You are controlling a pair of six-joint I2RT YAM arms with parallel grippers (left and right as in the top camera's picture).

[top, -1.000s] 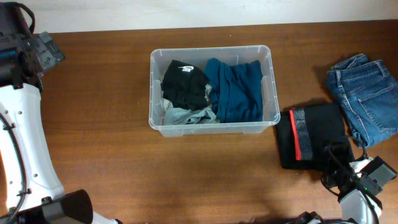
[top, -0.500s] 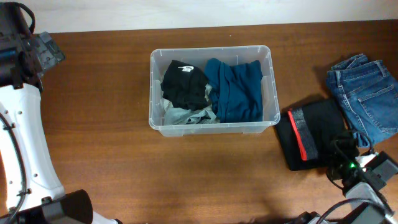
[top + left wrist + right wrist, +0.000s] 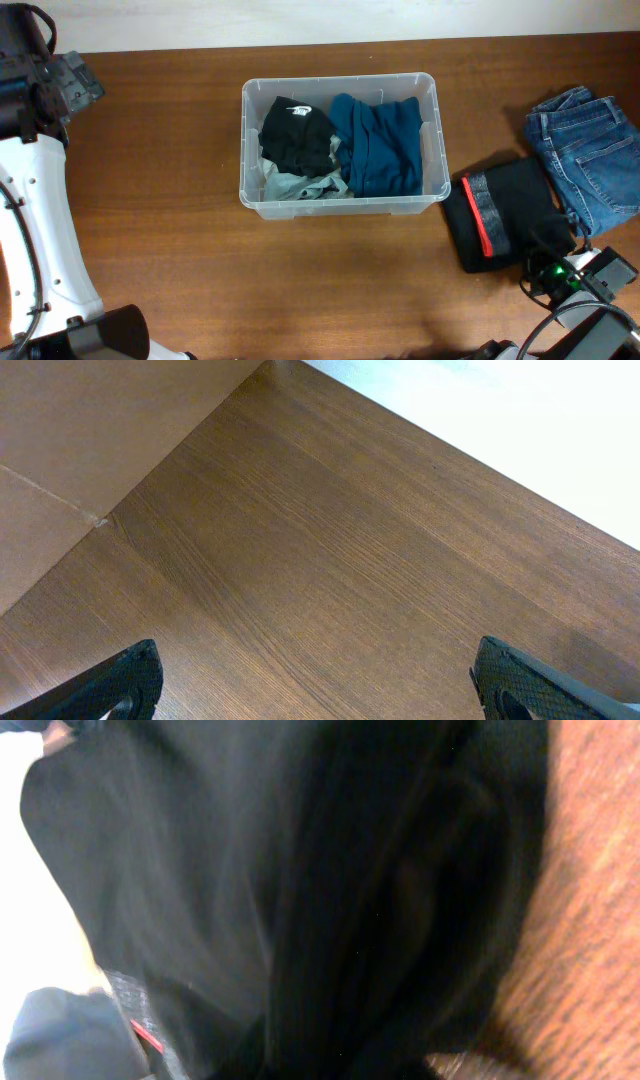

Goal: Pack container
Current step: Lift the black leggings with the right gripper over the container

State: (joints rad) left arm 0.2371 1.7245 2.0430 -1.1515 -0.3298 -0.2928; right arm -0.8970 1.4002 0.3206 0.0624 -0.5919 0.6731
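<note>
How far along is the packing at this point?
Partly done. The container already holds a black top, a blue garment and a grey piece. In hand: the right gripper sits at the near corner of the folded black garment with the red stripe; whether it grips is not visible. Left to pack: that garment and the jeans, both on the table.

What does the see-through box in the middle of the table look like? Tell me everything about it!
The container is a clear plastic tub, rectangular with rounded corners and a thick rim, and it has no lid on. It stands upright on the brown wooden table. Inside lie a black garment with a small white tag, a dark teal garment filling the right half, and a grey garment just below the black one in the overhead view.
</note>
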